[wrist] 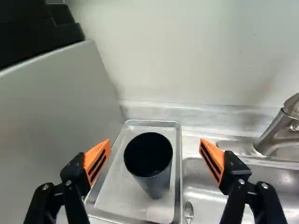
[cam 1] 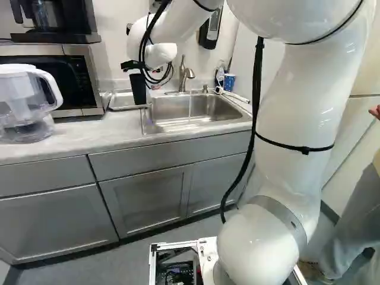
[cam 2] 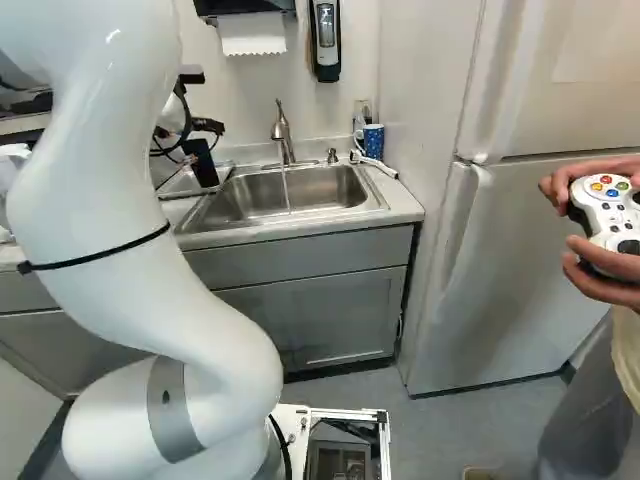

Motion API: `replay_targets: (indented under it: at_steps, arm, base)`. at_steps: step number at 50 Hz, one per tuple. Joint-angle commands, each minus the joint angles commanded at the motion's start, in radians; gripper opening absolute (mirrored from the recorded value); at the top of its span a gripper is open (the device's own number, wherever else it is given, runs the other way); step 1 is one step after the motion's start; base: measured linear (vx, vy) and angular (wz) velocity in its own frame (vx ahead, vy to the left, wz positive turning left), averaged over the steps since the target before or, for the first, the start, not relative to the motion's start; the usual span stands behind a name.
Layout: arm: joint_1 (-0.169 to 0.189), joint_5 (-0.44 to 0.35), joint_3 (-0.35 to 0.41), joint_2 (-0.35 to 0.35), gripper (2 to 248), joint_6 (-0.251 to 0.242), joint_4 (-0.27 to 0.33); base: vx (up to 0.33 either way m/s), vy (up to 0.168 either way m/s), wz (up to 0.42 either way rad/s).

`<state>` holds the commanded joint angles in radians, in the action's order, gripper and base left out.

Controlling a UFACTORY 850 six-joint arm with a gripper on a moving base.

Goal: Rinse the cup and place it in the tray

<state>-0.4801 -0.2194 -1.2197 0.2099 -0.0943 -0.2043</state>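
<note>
"What's at the left end, going by the left base view?"

"A clear pitcher with a white lid (cam 1: 21, 113) on the counter (cam 1: 71, 133). Right behind it there's a microwave (cam 1: 89, 74) with a coffee maker (cam 1: 50, 21) on top."

"And next along?"

"The metal tray (wrist: 124, 198), between the microwave and the sink. The black cup (wrist: 158, 183) stands upright in it, mouth up."

"Where's the hand (cam 1: 141, 74), then?"

"Right at the cup. The wrist view has the cup in the gap between the two fingers, with space showing on each side of it."

"So it isn't gripping?"

"No, the fingers are spread wide, and neither orange pad (wrist: 97, 160) touches the cup. The pads face each other across it."

"What comes after the tray?"

"The sink (cam 1: 169, 126), just beside it, with the faucet (cam 1: 183, 74) at its back edge. A thin stream of water (cam 2: 286, 190) runs from the faucet into the basin."

"Anything past that?"

"A blue patterned cup (cam 2: 373, 141) near the sink's far back corner, with a white hose-like thing (cam 2: 375, 165) in front. Then, in the right base view, a tall fridge (cam 2: 500, 290) to the right of the counter."
</note>
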Motion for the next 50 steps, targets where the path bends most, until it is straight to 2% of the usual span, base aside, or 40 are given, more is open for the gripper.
replay_targets:
  at_steps: [17, 50]
  arm:
    - [0.02, 0.001, 0.005, -0.037, 247, 0.0, 0.011]
    - [0.101, 0.061, 0.04, -0.135, 247, 0.0, 0.137]
  base:
    - [0.0, 0.0, 0.0]
    - [0.0, 0.0, 0.0]
